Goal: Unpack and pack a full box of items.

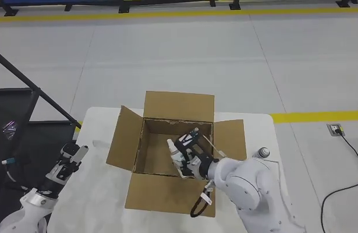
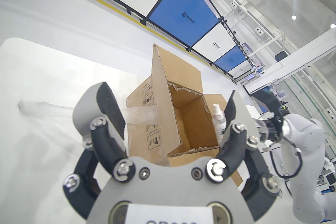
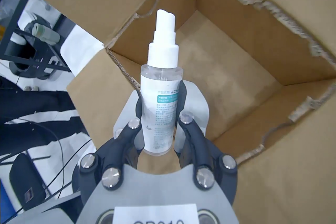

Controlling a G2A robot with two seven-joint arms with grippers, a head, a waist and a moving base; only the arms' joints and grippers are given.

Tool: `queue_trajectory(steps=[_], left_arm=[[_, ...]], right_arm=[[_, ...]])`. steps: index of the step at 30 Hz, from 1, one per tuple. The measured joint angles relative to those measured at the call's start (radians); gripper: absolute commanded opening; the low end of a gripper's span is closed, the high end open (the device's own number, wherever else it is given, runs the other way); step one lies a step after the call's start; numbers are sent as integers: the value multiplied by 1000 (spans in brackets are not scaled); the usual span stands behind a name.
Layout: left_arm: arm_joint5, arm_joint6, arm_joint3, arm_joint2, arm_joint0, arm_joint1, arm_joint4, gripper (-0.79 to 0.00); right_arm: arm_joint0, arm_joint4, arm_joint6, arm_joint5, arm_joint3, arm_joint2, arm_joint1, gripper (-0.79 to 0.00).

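My right tool (image 3: 160, 97) was clenched on the bottle (image 3: 160, 78), its fingers pinching the labelled body low down and the spray nozzle pointing away from the wrist. The bottle hung over the open mouth of the box (image 3: 236, 33), above the floor and touching neither the walls nor the flaps. What I could see of the box floor was bare cardboard. The wall tops were ragged where the tape had torn.

My left tool (image 2: 169, 104) was released, fingers spread wide with nothing between them, and hung over the tabletop (image 1: 103, 175) on the left side of the box. A clear plastic piece (image 2: 52, 109) lay on the tabletop near the box's left wall. A small capped thing (image 1: 263, 153) stood just past the box's right flap.

With the box looking emptied, I judged this to be either the last item coming out or the first going back in; I couldn't tell which. Packing would call for lowering the bottle straight down to the floor, clear of the torn edges, before letting go. Unpacking would call for lifting above the flaps first, then carrying it out beside the box.
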Motion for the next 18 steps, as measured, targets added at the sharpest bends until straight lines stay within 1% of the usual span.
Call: queue_trajectory(steps=[3, 14, 16, 18], left_arm=[[0, 0, 0, 0, 0, 0, 0, 0], [0, 0, 0, 0, 0, 0, 0, 0], [0, 0, 0, 0, 0, 0, 0, 0], [0, 0, 0, 0, 0, 0, 0, 0]], right_arm=[[-75, -84, -34, 35, -102, 29, 7, -785], [-67, -67, -32, 34, -96, 28, 7, -785], [-76, -73, -53, 40, -100, 31, 8, -785], [-96, -71, -94, 71, -127, 58, 10, -785]])
